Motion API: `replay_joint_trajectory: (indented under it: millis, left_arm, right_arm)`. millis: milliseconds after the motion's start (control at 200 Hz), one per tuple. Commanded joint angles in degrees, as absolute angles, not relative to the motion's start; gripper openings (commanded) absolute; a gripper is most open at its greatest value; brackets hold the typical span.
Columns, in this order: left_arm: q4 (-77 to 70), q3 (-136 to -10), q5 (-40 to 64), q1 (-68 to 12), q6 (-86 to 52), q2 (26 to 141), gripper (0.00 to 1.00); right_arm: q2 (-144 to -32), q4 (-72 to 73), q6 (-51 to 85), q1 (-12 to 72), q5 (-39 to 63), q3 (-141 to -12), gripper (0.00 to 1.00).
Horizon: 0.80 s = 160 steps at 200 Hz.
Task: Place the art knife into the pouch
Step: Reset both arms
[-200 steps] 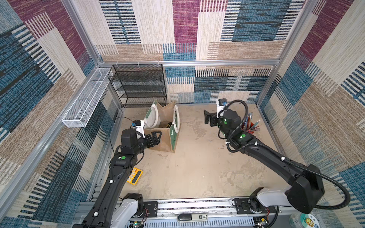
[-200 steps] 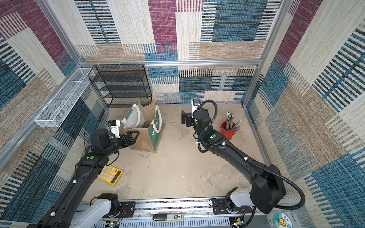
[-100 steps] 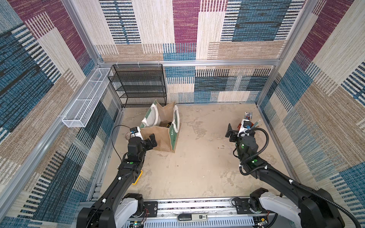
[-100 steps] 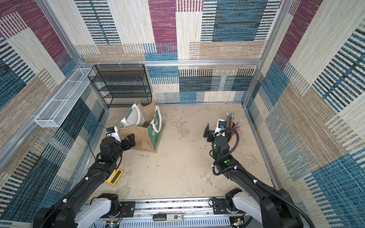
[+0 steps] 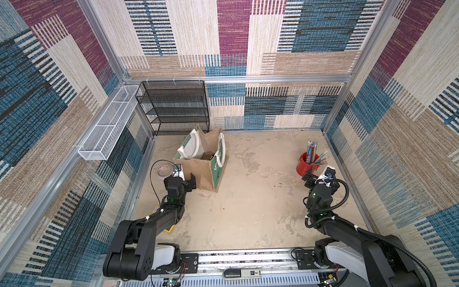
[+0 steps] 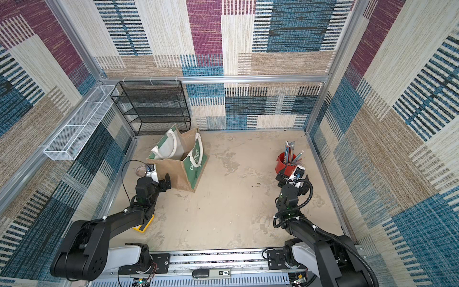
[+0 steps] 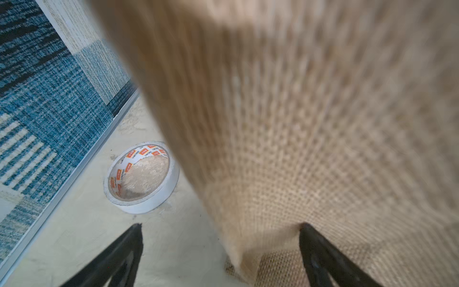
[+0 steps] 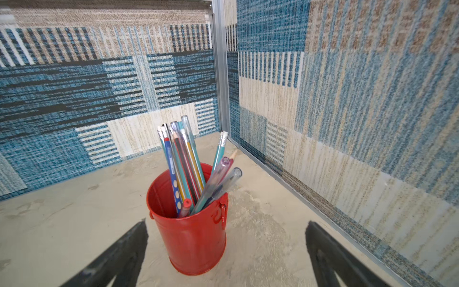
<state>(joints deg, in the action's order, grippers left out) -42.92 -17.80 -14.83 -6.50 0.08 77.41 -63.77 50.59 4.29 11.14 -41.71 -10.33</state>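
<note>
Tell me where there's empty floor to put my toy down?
Biggest bare patch: the middle floor between the pouch and the red cup. Also free: the back strip beside the black shelf. Crowded: pouch, tape roll and left fingers bunch together.

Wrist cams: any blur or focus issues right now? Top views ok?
Left wrist view: the pouch sits very close, fills most of the frame, soft and smeared; the tape roll beside it is sharp. Right wrist view: red pen cup and pencils crisp. Both top views: even light, no glare, only faint shadows.
</note>
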Motion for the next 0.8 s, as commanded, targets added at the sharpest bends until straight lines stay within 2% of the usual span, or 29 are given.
replay_joint_trajectory:
  millis: [0, 125, 235, 426, 561, 796]
  left_arm:
    - [-62.0, -14.8, -17.5, -6.2, 3.7, 83.6, 0.99]
    - [-68.6, -14.4, -17.3, -5.3, 3.3, 89.4, 0.99]
    - [-54.5, -19.5, -12.7, -5.0, 3.8, 87.0, 0.99]
    - [-55.7, -20.0, -11.3, -4.1, 3.7, 88.1, 0.99]
    - [-55.5, -20.0, -11.2, -4.0, 3.7, 88.1, 1.00]
    - [-55.3, -20.1, -11.2, -4.0, 3.7, 88.0, 0.99]
  right_arm:
    - [-67.9, 56.6, 6.6, 9.9, -40.4, -10.7, 0.99]
    - [-73.0, 61.8, 7.7, 9.4, -39.6, -9.5, 0.99]
    - [-76.3, 65.7, 6.6, 7.7, -37.4, -10.0, 0.99]
    - [-82.5, 69.0, 4.2, 5.1, -30.4, -12.4, 0.99]
    - [-87.3, 61.5, -0.5, 5.1, -20.1, -19.4, 0.99]
    - [-87.9, 60.2, -0.8, 5.1, -19.1, -20.3, 0.99]
